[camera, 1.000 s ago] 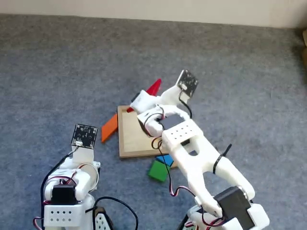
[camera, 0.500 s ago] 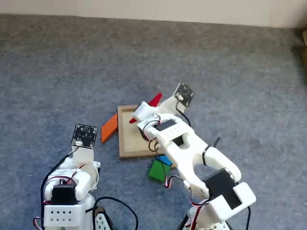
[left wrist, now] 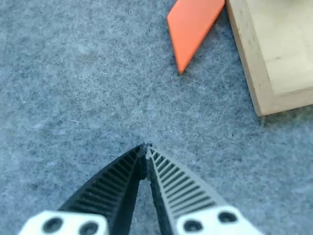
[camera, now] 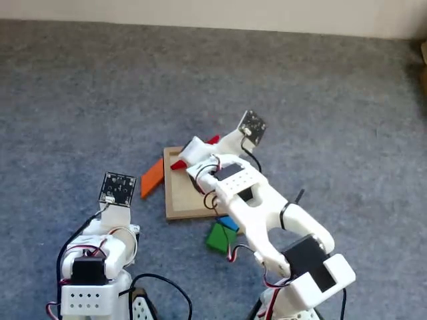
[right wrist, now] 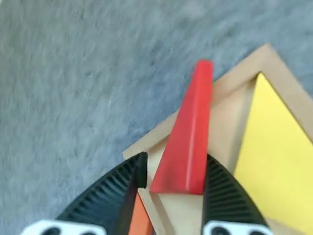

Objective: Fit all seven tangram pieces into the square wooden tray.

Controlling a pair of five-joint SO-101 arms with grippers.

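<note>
The square wooden tray [camera: 179, 200] lies mid-table, partly under my right arm. My right gripper [right wrist: 175, 161] is shut on a red triangle [right wrist: 188, 132], held on edge and tilted over the tray's far left corner [right wrist: 161, 142]; from above, the red triangle [camera: 179, 165] pokes out on both sides of the gripper. A yellow piece [right wrist: 274, 122] lies flat inside the tray. An orange piece [camera: 152, 177] rests on the carpet against the tray's left side. Green [camera: 218, 237] and blue [camera: 229, 223] pieces lie by the tray's near edge. My left gripper [left wrist: 146, 147] is shut and holds nothing, just above the carpet, short of the orange piece [left wrist: 193, 22].
Grey carpet covers the whole table, with open room to the left, behind and to the right of the tray. The left arm's base [camera: 90, 280] sits at the near left. The tray's near corner [left wrist: 274, 98] lies close to the left gripper.
My right gripper has carried the red triangle toward the near left and down, from beyond the tray's far edge to over its far left corner. The left arm has kept still.
</note>
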